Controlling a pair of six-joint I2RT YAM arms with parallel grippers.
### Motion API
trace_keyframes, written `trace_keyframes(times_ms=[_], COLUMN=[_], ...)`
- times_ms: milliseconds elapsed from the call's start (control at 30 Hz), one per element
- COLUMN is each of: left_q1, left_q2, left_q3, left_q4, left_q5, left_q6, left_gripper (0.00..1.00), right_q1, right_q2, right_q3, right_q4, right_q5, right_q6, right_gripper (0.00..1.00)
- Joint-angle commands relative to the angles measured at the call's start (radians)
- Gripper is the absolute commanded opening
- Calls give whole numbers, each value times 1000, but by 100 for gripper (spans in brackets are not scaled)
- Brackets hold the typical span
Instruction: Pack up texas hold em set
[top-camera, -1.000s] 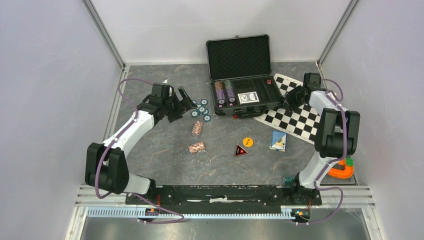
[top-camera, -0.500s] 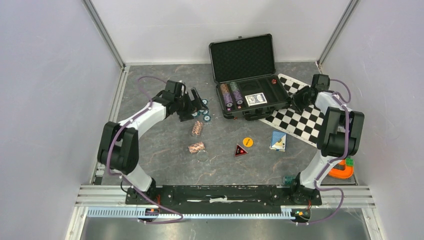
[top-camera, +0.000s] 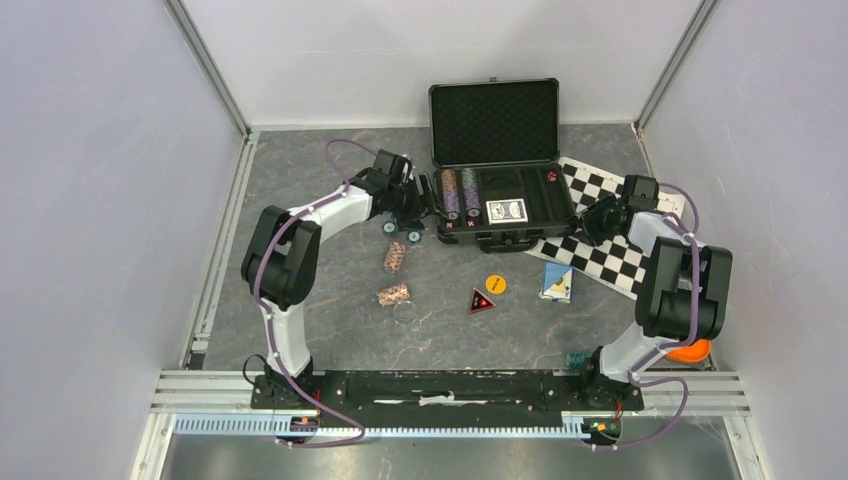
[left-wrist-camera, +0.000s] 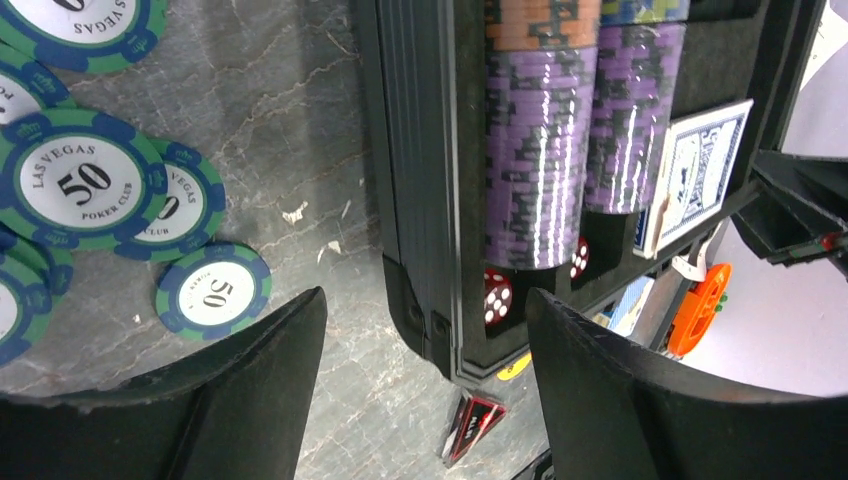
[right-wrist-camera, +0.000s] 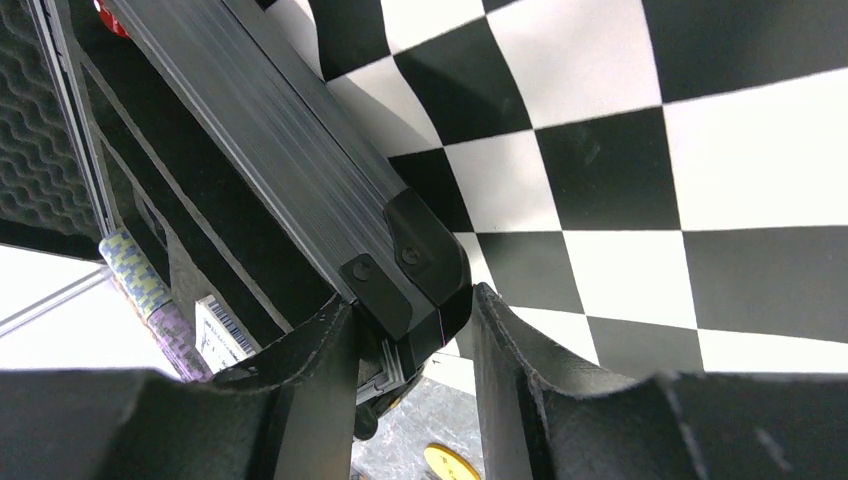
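Shifting just now: the case (top-camera: 493, 120) has slid toward the right wall and turned a little squarer to the table, with its right end lying on the checkered mat (top-camera: 600, 255).
Left arm, change: it has swung off the loose teal chips (top-camera: 405, 228) and across to the case's near left corner. Its fingers have drawn in slightly from their widest.
Meaning for the task: to my eye the arms are repositioning the case rather than filling it. Nothing new has gone inside.
Left arm pose: reaching far forward and inward with the elbow bent. The wrist is low, and the left gripper (top-camera: 428, 205) points at the case's side wall.
Left fingers: apart, straddling that corner. In the wrist view one finger hangs over the table by the teal chips and the other over the case's inside, and I see no contact.
Right arm pose: folded up along the right edge, with the forearm angled back and inward. The right gripper (top-camera: 590, 222) sits low over the mat.
Right fingers: clamped on the case's near right corner, one on each side.
Already inside: purple chip stacks (top-camera: 458, 195), one blue deck (top-camera: 506, 211) and red dice (left-wrist-camera: 497, 297).
Still outside: the teal chips beside the case, two brown-white chip bundles (top-camera: 394, 256), the yellow button (top-camera: 495, 284) and a second deck (top-camera: 557, 281) lie nearer the arms.
Case state: open, with the lid standing up at the back.
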Motion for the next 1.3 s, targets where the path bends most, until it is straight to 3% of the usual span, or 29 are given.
trace_keyframes(times_ms=[0,133,400,600,967,1033,1133,1267], left_q1=[0,0,-20,-21,-5,-2,2,9], left_q2=[41,60,126,172,274,289,302,362], left_q3=[62,73,138,192,385,426,460,534], left_q4=[7,3,-27,-24,-21,-25,-16,1], left_q5=[22,3,44,102,106,103,85,114], left_q6=[-4,-5,-21,-50,-50,-50,-53,-70], left_gripper=[76,66,66,43,13,10,8,8], right_q1=[-25,-24,-16,19,49,51,53,52], right_q2=[-99,-101,-110,-103,-43,-39,-33,-33], right_q3=[0,20,50,100,164,168,160,126], right_q4=[57,53,50,50,52,42,20,10], right_q5=[-19,-28,-53,-75,-73,-73,-73,-52], right_q6=[45,47,79,103,99,87,59,33], right_gripper=[0,0,0,0,0,0,8,8])
